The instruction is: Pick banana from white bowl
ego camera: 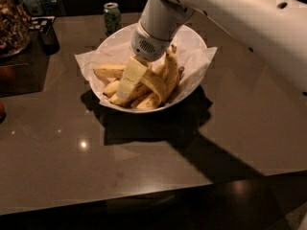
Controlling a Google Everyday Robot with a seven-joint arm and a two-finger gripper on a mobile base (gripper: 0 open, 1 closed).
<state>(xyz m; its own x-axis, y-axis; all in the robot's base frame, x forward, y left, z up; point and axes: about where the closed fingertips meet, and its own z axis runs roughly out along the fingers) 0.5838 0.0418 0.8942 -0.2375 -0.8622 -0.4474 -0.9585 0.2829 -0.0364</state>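
We see the tool (130, 79) down inside the white bowl (194, 42), left of ctr, touching the banana (156, 83); can't tell if it's wide, narrow or holding. Banana arches over the other bananas (109, 72) mid-bowl. Bowl sits on the tabletop (144, 171); green can (112, 16) just behind bowl.

Long, arched, brown-speckled yellow banana (155, 83) in the paper-lined white bowl (165, 108), the gripper (130, 78) just beside it.
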